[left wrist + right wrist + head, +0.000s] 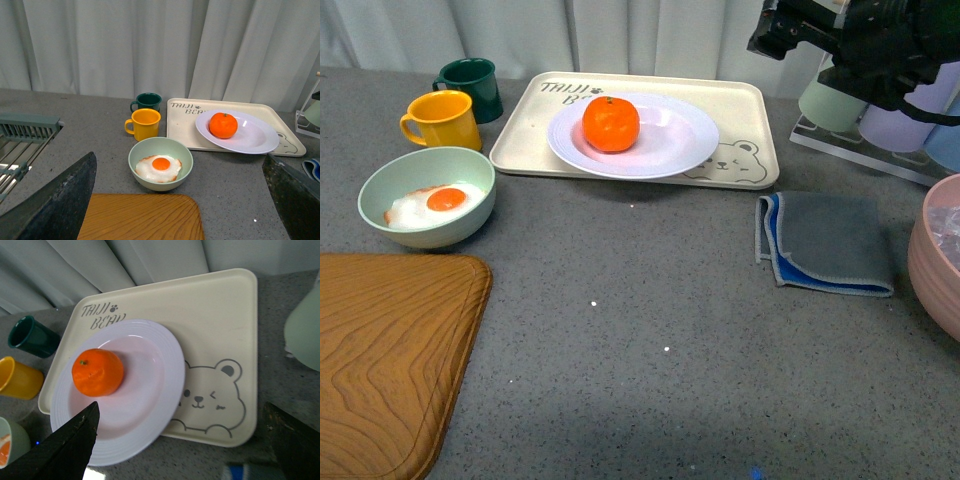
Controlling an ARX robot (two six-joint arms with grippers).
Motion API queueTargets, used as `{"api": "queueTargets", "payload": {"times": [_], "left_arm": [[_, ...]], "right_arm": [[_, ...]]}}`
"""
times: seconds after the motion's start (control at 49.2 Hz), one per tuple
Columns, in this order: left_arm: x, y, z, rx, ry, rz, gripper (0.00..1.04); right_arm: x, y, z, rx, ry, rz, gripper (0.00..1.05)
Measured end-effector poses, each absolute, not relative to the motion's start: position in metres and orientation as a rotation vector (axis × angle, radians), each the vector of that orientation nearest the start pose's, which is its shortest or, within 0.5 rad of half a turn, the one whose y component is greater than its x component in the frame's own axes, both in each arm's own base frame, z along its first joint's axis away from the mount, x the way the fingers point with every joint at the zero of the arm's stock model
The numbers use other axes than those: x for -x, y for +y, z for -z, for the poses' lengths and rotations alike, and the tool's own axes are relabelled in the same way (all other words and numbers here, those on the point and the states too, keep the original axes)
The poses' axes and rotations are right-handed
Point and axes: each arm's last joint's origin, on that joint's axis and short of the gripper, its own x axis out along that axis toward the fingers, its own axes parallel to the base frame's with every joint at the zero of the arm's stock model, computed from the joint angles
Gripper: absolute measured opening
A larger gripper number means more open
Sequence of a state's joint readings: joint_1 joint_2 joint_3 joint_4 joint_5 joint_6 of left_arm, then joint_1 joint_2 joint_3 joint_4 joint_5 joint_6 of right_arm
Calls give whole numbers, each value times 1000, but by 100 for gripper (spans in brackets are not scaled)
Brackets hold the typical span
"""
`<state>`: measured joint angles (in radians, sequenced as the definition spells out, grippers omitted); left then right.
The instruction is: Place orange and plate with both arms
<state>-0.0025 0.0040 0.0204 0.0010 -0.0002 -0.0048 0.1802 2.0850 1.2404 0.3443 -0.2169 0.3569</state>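
Observation:
The orange [611, 124] lies on the left part of the white plate [670, 140], which rests on the beige bear tray [750, 110] at the back of the table. My right gripper [181, 407] hovers open by the tray's right end, the orange [97, 372] and plate [150, 390] off to its left. Its arm [860, 40] shows at the top right of the front view. My left gripper [179, 165] hangs open above the near left of the table, far from the plate [250, 137] and orange [223, 125]. Nothing sits between either pair of fingers.
A pale green bowl [427, 196] with a fried egg, a yellow mug [443, 119] and a dark green mug [472, 86] stand left of the tray. A wooden board [390, 350] lies front left. A grey-blue cloth [825, 243], pink bowl [942, 255] and cup rack [890, 120] are right.

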Motion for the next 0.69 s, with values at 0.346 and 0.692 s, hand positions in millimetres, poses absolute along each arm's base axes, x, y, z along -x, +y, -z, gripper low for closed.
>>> {"api": "queueTargets", "payload": {"times": [0.346, 0.692], "left_arm": [[-97, 0, -170, 5, -18, 2, 98], [-97, 0, -170, 5, -17, 3, 98]], "right_arm": [[-350, 49, -163, -31, -5, -2, 46], [-271, 24, -159, -1, 23, -2, 1]]}}
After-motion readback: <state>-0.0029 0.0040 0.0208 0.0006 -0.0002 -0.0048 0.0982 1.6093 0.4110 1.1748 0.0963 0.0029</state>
